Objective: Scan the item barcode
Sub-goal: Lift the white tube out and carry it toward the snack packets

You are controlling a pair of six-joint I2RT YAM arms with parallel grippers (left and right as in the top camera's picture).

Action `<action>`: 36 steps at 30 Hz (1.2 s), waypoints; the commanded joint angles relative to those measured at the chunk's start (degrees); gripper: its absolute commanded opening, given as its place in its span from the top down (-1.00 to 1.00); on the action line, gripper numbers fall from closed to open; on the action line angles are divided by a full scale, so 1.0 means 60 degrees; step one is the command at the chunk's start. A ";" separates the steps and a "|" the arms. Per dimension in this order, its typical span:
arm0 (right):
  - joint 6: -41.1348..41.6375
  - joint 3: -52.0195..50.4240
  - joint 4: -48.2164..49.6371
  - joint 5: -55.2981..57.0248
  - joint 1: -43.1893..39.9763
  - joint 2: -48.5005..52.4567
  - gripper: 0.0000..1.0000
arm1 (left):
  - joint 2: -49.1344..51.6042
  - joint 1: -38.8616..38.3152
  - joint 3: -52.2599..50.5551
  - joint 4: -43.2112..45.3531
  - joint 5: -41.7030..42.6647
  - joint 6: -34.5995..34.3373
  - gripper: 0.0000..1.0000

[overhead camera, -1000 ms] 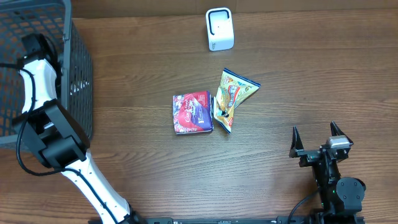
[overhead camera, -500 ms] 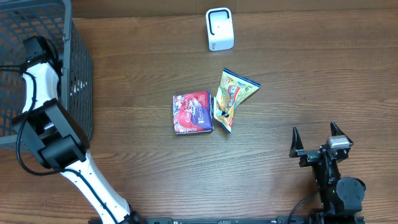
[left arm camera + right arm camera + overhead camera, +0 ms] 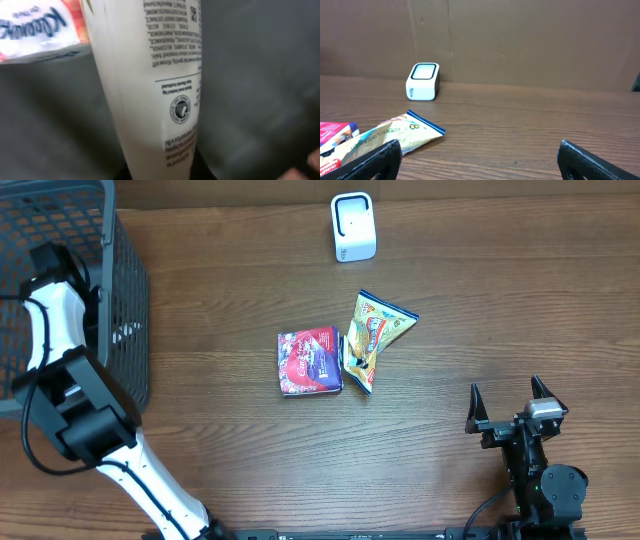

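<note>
A dark wooden counter [image 3: 450,330] meets a brown wall [image 3: 520,40]. In the grey mesh basket [image 3: 125,300] (far left), the left hand [image 3: 47,258] is clamped on a white printed tube [image 3: 150,90] beside a tissue pack [image 3: 35,30]. The right hand [image 3: 506,394] stands with its fingers wide apart.
</note>
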 commanded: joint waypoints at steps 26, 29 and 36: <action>0.0040 -0.0095 0.0058 0.0033 -0.0025 -0.0069 -1.00 | -0.7249 -0.2269 0.0058 -0.1810 0.2193 0.0696 0.92; 0.0040 -0.0095 0.0058 0.0033 -0.0025 -0.0069 -1.00 | -0.7184 -0.3668 0.0047 -0.2204 0.2229 0.1016 0.92; 0.0040 -0.0095 0.0058 0.0033 -0.0025 -0.0069 -1.00 | -0.6244 -0.7067 0.0036 -0.2769 0.2218 0.1220 0.92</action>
